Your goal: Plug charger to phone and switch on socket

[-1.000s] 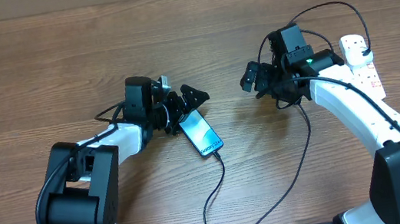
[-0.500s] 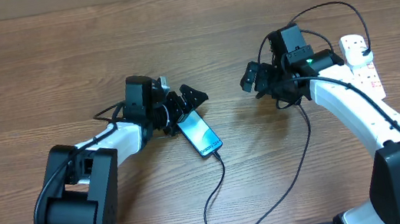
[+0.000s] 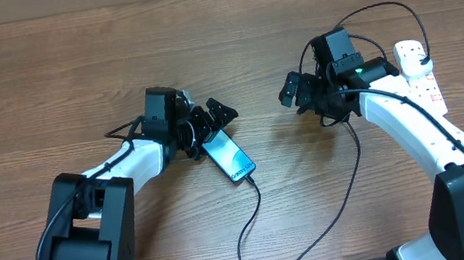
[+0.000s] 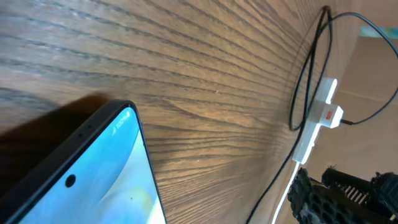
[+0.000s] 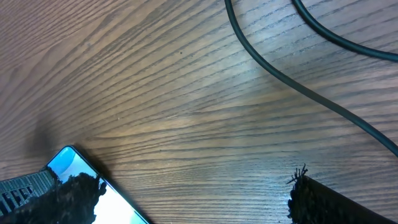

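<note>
- Wood-grain table (image 3: pixel 45 74) holds the phone (image 3: pixel 229 155) near centre; the charger (image 3: pixel 255 185) looks seated at its 5 o'clock end.
- Both jaws gape empty: left gripper (image 3: pixel 216 125) at the phone's 11 o'clock, right gripper (image 3: pixel 297 94) at its 2.
- Take your right arm to the socket (image 3: pixel 418 78), at 3 o'clock from it, and switch it on with one fingertip, squarely.

The phone (image 3: pixel 229 157) is lying on the surface (image 3: pixel 44 65) just left of centre, its upper end sitting right by the left pincer (image 3: pixel 212 125). The charger (image 3: pixel 247 227) is running from the phone's lower end downward, then looping rightward and up toward the socket (image 3: pixel 423 82), which is lying at upper right, beyond the right pincer (image 3: pixel 297 96).
</note>
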Controlling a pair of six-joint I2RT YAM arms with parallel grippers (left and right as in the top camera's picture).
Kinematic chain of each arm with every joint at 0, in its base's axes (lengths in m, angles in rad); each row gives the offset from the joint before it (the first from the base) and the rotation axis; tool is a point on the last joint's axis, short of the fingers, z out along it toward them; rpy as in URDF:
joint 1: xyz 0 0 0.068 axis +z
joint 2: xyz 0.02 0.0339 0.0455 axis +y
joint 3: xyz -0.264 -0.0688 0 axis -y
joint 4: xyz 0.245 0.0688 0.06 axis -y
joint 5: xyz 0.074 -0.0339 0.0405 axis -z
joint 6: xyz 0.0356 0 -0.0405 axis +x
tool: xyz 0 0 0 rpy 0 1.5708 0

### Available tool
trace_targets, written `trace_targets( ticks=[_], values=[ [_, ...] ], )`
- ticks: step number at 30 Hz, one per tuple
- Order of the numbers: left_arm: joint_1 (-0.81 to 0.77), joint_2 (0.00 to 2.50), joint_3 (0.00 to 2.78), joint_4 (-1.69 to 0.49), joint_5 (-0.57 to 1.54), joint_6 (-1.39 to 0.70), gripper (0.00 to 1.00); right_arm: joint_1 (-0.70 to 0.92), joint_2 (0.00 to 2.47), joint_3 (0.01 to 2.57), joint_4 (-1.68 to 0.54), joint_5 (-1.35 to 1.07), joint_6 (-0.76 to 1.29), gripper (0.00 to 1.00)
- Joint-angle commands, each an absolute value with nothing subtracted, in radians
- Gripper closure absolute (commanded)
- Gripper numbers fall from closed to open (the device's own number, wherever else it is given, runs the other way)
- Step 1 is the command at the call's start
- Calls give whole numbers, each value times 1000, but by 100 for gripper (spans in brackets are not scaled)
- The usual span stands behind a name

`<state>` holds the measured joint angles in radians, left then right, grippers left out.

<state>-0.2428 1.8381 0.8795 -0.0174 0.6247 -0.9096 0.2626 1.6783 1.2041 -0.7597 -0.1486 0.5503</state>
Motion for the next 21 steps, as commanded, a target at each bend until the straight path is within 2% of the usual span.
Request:
trace_targets(
  ticks=[1, 21],
  values=[
    [-242, 1911, 813, -93, 412, -895, 0, 266, 1663, 1199, -759, -136, 554, 0],
    [-242, 1911, 813, -162, 366, -914, 0, 266, 1663, 1199, -758, -135, 554, 0]
  ],
)
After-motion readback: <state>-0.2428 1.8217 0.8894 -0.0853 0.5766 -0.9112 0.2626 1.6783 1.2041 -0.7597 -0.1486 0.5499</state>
